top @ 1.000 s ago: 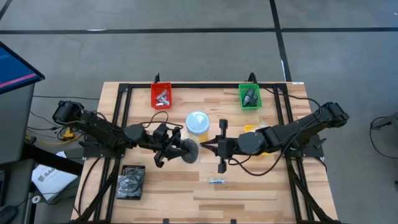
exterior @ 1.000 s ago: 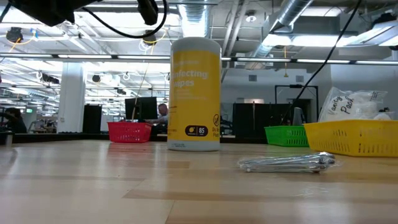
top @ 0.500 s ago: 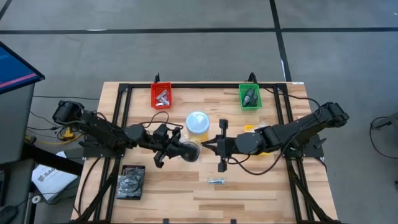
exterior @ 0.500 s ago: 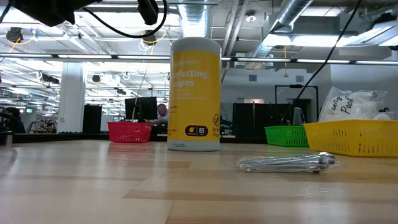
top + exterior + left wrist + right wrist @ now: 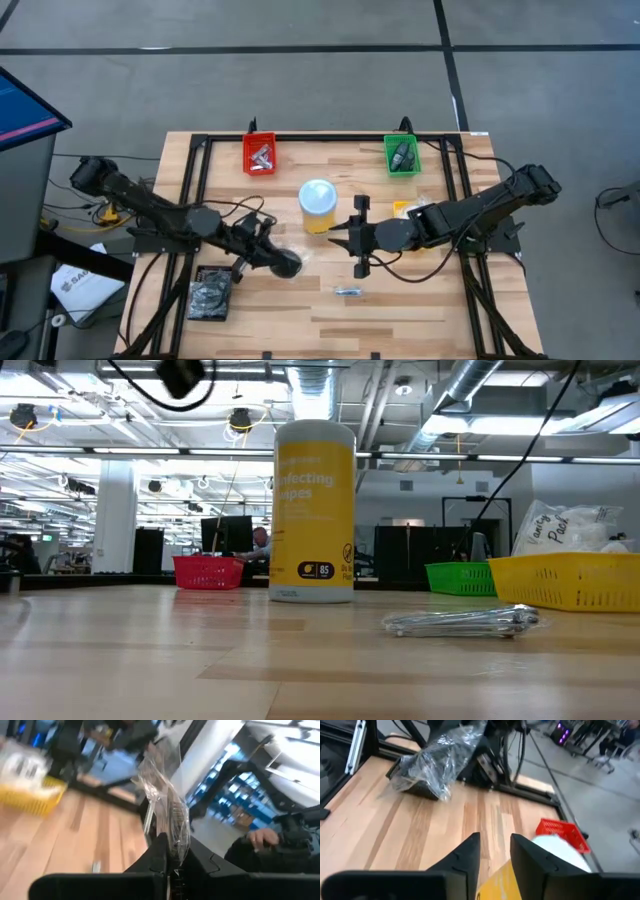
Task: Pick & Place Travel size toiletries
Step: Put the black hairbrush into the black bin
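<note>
A dark round bundle in a clear bag (image 5: 287, 264) hangs over the table left of centre, with my left gripper (image 5: 270, 257) shut on it. The right wrist view shows the same bag (image 5: 436, 761) out beyond my right gripper (image 5: 495, 847). That right gripper (image 5: 336, 240) stands open just right of the bag, near the tall yellow tub (image 5: 318, 203), with nothing between its fingers. A silvery bit (image 5: 348, 291) lies flat on the wood toward the near edge. My left gripper pinches the bag's crumpled clear plastic (image 5: 172, 851) between its two shut fingers. The fingers come level from the table's left. The plastic stands out past the fingertips (image 5: 156, 856), and the dark bundle (image 5: 422, 782) sits in the bag beyond them, lifted clear of the table.
A red tray (image 5: 260, 153) and a green tray (image 5: 402, 155) stand at the far edge. My right arm half covers a yellow tray (image 5: 404, 209). A black tray (image 5: 210, 293) with dark bundles sits near left. Bare wood lies between the black tray and the silvery bit.
My left gripper has drawn back toward the table's near left with the bagged bundle, which has come away from my right gripper. My right gripper has let go of it and stays by the yellow tub.
</note>
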Robot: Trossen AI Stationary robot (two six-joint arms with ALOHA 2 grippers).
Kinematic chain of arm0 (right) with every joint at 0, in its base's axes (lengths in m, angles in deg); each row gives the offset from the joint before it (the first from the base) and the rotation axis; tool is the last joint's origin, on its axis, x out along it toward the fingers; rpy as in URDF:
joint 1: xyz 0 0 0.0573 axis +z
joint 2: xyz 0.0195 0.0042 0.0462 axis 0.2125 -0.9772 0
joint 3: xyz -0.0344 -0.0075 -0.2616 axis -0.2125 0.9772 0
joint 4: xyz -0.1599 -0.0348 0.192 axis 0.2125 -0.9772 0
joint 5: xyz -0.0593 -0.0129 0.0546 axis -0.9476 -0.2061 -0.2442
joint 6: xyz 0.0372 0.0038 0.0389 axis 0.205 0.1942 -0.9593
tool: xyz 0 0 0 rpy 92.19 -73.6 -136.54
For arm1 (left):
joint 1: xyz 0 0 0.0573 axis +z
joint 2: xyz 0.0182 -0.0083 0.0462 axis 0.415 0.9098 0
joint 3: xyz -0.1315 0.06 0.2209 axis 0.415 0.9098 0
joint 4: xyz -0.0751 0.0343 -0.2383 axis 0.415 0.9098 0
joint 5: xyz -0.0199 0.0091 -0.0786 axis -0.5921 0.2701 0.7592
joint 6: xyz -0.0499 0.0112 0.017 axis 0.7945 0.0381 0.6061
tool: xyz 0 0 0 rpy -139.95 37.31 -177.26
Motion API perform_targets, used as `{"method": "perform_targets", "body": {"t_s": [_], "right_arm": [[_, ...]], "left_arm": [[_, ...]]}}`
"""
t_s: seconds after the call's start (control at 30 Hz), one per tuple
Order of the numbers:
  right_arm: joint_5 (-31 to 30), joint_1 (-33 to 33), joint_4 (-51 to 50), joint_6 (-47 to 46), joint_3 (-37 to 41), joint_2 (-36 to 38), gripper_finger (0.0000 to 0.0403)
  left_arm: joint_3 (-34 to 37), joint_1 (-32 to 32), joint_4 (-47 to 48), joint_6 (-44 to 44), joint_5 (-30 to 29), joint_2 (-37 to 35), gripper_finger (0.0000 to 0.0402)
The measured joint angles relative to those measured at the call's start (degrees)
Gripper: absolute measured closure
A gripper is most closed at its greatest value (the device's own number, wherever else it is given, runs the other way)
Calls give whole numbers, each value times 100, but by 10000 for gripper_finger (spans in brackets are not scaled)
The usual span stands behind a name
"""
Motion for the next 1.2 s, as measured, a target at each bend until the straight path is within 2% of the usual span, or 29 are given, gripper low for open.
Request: {"method": "perform_targets", "body": {"t_s": [0.27, 0.5, 0.67, 1.0, 1.2], "right_arm": [[14, 0, -449, -283, 0, -2, 302], [14, 0, -448, -348, 0, -1, 301], [17, 0, -610, -474, 0, -2, 301], [20, 0, -751, -628, 0, -2, 300], [19, 0, -793, -628, 0, 0, 300]], "left_arm": [[-2, -1134, 2112, 1113, -1215, -1104, 381], [-1, -1982, 3208, 2414, -1929, -1435, 381], [0, -2419, 3915, 3574, -2078, -1430, 381], [0, -3225, 4597, 4926, -2211, -1516, 381], [0, -3652, 5351, 6304, -1701, -1537, 381]]}}
